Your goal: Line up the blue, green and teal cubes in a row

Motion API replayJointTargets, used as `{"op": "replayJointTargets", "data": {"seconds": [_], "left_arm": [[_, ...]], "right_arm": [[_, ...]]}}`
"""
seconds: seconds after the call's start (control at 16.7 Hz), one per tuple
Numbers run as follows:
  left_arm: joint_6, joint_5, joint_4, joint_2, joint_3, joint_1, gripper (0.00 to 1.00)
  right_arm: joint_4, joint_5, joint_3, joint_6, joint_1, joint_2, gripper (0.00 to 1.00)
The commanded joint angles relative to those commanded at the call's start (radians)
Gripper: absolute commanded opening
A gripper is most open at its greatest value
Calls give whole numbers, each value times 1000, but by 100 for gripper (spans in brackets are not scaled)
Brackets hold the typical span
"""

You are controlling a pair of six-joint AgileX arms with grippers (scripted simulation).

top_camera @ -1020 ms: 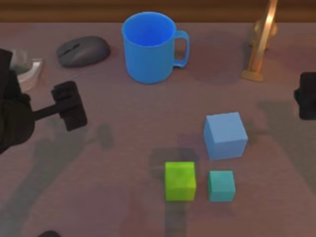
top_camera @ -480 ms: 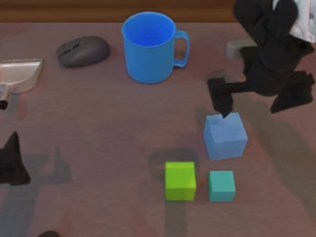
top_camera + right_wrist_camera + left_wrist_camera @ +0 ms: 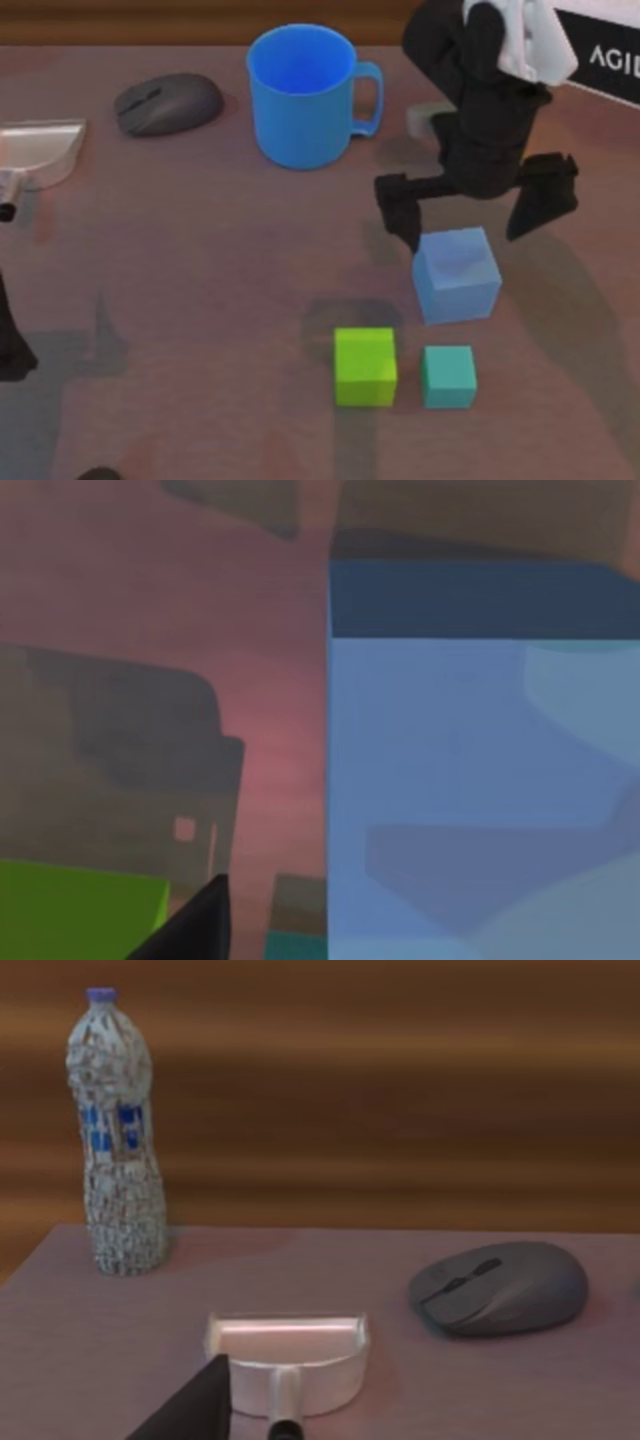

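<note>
Three plain matte cubes sit on the counter (image 3: 200, 260): the light blue cube (image 3: 457, 275), with the lime-green cube (image 3: 365, 367) and small teal cube (image 3: 448, 376) side by side nearer the camera. Right gripper (image 3: 470, 212) hangs over the blue one, fingers apart.

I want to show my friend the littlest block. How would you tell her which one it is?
Start at the tall bright blue mug at the table's far edge, then come down past the large matte light blue cube to the two blocks nearest the front. The small matte teal cube sits just right of the lime-green cube; it is the smallest of them.
</note>
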Motion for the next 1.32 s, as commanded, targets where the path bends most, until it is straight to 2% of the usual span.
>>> {"op": "replayJointTargets", "data": {"seconds": [0.36,0.78,1.08,1.32], "left_arm": [[0,0,0,0,0,0,100],[0,0,0,0,0,0,100],[0,0,0,0,0,0,100],[0,0,0,0,0,0,100]], "right_arm": [[17,0,-14,-2,-3,6,100],[279,1,-181,2,1,93,100],[305,1,-201,3,2,104,100],[305,1,-201,3,2,104,70]]}}
